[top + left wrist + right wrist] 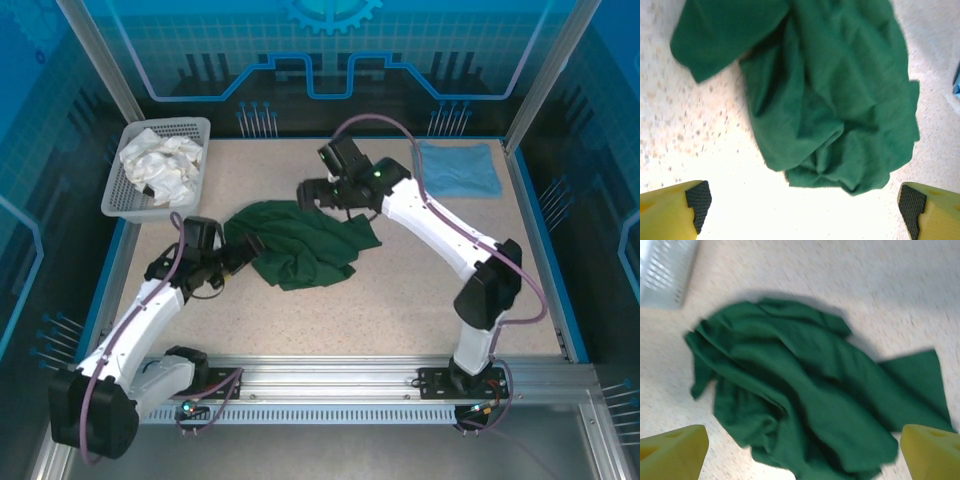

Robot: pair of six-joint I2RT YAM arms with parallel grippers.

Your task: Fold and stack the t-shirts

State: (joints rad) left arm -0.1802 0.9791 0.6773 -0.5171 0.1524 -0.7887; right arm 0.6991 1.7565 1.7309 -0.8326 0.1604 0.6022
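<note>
Two t-shirts are out on the speckled table (400,300). The dark green t-shirt (305,245) lies crumpled in a loose heap near the middle, unfolded, with one flat flap poking out toward the right. The light blue t-shirt (458,168) sits folded flat in the far right corner, well apart from the green one.

Left gripper (240,252) is right at the green heap's left edge. From the left wrist its jaws stand wide, black pads (699,199) at either side of the view, bare tabletop between them and the green t-shirt (830,100) bunched just ahead.

Right gripper (310,192) hovers over the heap's far edge. From the right wrist its yellow fingers (675,450) are spread wide as well, gripping nothing, the green t-shirt (805,395) rumpled below them.

Over in the far left corner is the white mesh basket (115,205), with a wad of white cloth (160,165) inside.
</note>
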